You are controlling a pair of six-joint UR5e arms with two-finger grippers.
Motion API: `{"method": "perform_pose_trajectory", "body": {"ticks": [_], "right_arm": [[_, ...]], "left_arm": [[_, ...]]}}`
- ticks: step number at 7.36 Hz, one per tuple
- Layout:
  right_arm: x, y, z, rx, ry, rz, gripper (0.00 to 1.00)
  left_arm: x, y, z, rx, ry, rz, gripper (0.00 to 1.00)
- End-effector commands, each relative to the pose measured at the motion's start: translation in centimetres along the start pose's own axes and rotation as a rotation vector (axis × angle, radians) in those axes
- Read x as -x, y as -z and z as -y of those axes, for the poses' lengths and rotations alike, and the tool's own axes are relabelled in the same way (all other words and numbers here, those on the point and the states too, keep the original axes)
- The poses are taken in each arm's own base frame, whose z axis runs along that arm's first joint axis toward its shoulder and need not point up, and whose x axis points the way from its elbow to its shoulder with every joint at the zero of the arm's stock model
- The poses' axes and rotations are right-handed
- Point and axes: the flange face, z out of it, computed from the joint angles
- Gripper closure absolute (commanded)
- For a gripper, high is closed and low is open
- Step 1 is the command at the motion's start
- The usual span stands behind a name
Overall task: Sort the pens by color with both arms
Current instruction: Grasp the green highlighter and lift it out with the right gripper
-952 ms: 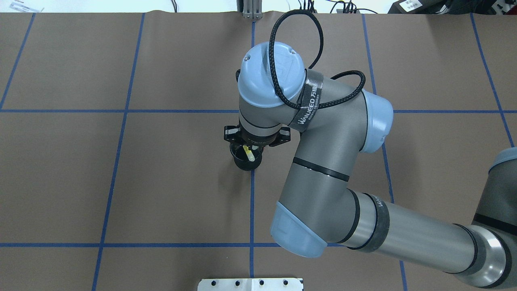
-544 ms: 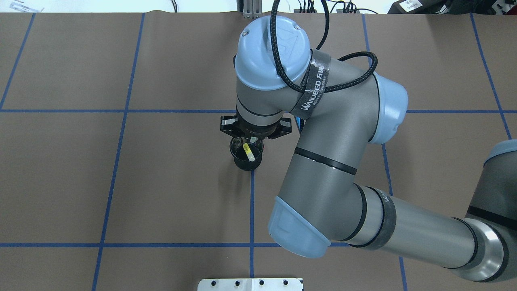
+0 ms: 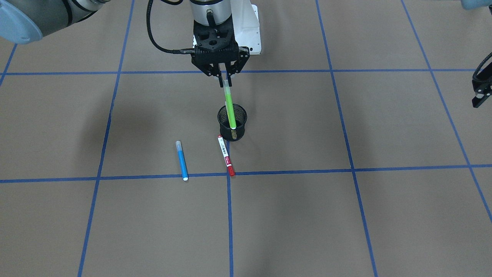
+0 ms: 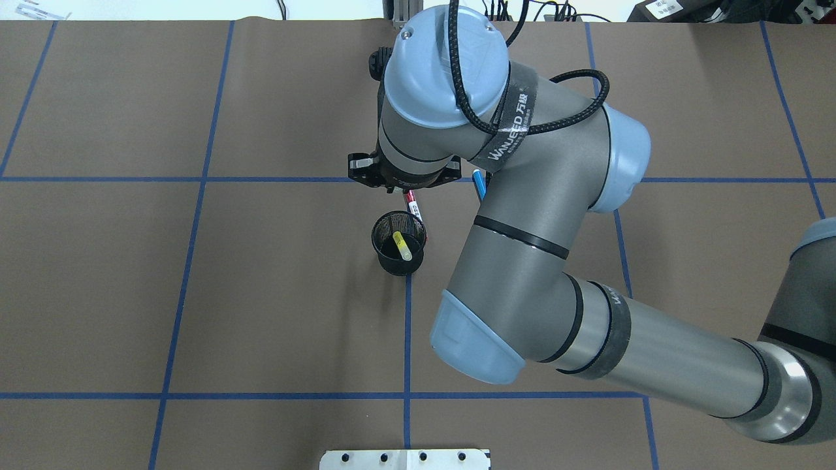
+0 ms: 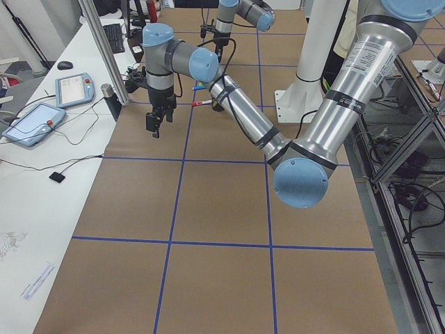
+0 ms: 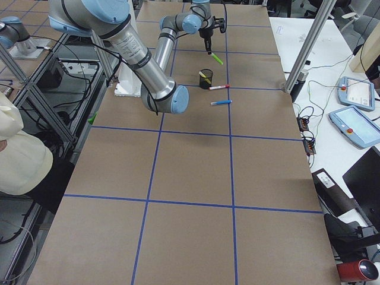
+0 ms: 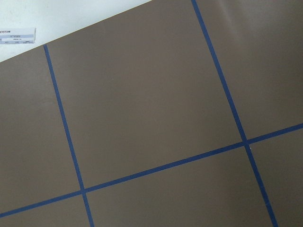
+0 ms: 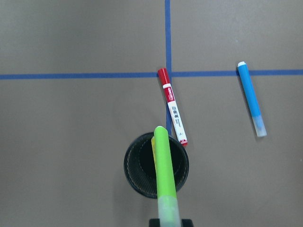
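Observation:
My right gripper [image 3: 226, 78] is shut on the pale cap of the green pen [image 3: 230, 107] and holds it tilted, lower end over the black mesh cup [image 3: 232, 123]. In the right wrist view the green pen [image 8: 164, 175] reaches over the cup [image 8: 137, 170]. A yellow pen [image 4: 401, 247] stands inside the cup [image 4: 398, 243]. The white pen with red ends [image 3: 226, 155] lies on the table beside the cup. The blue pen [image 3: 182, 161] lies further out. My left gripper [image 3: 480, 92] hangs far off at the table's side; its jaws are unclear.
Blue tape lines [image 3: 230, 215] divide the brown table cover into squares. The white pedestal base [image 3: 250, 30] stands behind the cup. A white side bench with teach pendants [image 5: 35, 122] and an aluminium post [image 5: 104, 56] border the table near my left gripper.
My right gripper has risen and moved away from over the cup toward the table's far side, drawing the green pen up. The red-ended pen beside the cup has come into view.

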Motion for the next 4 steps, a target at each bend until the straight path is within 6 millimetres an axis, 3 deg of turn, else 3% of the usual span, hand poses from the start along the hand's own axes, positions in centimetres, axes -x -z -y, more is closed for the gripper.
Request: {"method": "perform_pose_trajectory", "body": {"ticks": [1,4], "right_arm": [[0.4,-4.4,2.0,-0.072,0.006,0.014,1.00],[1.0,-10.4,4.6,-0.146,0.020,-0.031,1.00]], "left_arm": [[0.0,0.1,0.0,-0.002,0.000,0.000,0.01],[0.0,0.0,0.0,-0.003,0.000,0.000,0.01]]}}
